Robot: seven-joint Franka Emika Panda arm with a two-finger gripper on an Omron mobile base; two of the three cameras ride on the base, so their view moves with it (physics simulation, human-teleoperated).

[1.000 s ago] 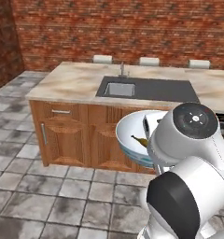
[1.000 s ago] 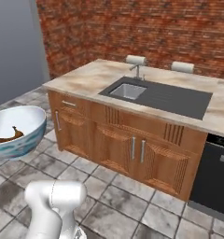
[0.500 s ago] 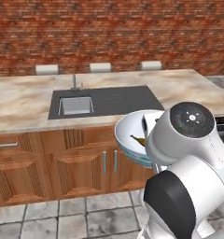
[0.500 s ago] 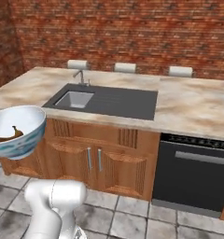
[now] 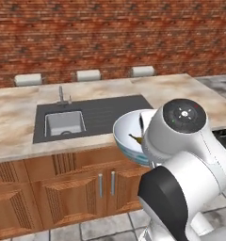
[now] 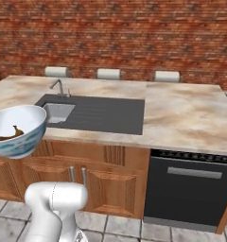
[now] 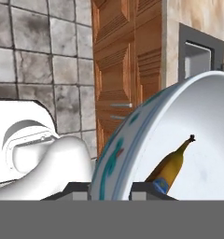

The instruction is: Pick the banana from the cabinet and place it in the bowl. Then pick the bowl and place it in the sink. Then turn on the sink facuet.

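My gripper [image 7: 111, 189] pinches the blue-patterned white bowl's [image 6: 18, 130] rim, brown-mottled banana [image 7: 172, 165] inside; next I carry it over the pale grey sink [image 5: 64, 123].

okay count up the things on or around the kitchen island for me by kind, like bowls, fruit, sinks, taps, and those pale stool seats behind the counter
Bowls: 1, the bowl
Fruit: 1, the banana inside it
Sinks: 1, the sink
Taps: 1, the tap
Pale stool seats: 3
Total: 7
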